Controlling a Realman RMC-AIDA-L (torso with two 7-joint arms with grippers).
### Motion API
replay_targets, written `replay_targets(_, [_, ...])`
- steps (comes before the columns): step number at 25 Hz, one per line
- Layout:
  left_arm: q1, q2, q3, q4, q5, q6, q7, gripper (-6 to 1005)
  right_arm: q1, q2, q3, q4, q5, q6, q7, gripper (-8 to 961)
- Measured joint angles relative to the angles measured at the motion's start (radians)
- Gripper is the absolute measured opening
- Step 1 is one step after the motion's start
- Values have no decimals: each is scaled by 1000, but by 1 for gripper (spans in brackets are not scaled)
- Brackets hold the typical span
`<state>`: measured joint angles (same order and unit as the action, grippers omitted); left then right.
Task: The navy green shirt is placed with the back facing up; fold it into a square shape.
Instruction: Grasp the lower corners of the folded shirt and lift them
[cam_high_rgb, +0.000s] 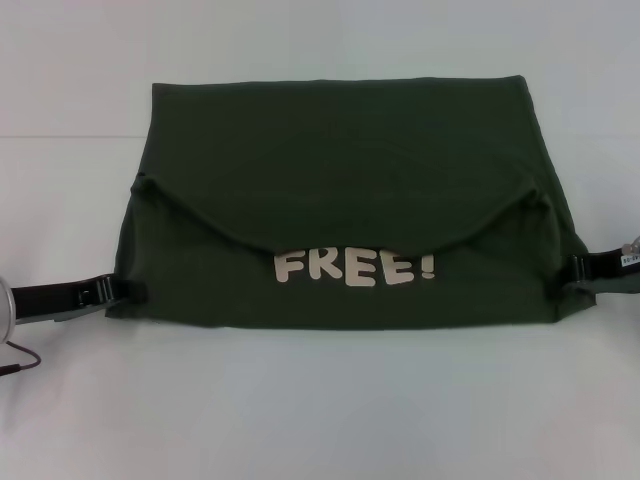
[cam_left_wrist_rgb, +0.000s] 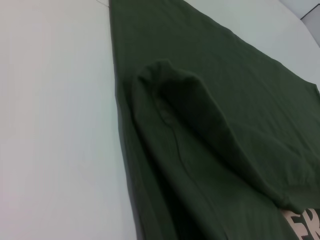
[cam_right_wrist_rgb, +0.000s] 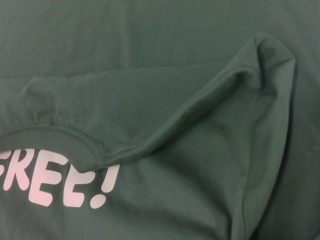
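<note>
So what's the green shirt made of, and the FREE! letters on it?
The navy green shirt looks like soft matte knit cloth, probably cotton: it drapes, creases and shows stitched hems. The FREE! letters look like a smooth cream print, flat on the cloth.

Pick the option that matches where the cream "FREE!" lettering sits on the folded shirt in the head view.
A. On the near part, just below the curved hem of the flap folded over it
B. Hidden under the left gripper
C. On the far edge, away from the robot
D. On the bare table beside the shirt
A: the lettering lies on the shirt near the robot, just under the curved hem.
</note>
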<state>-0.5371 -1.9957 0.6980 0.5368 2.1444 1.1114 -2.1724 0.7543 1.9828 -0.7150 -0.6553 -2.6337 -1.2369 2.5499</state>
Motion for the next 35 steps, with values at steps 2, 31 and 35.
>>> replay_targets(2, [0,1,0,0,0,7,-3,45,-4,-2,2,0,1,0,1,172])
replay_targets(31, [19,72,-42,65,270,714,-84,45,-150,-39,13,-7,-5,-546,-325,43])
replay_targets(35, [16,83,-43,76,318,807,-80,45,-170,-47,0,-7,-7,-582,-366,43])
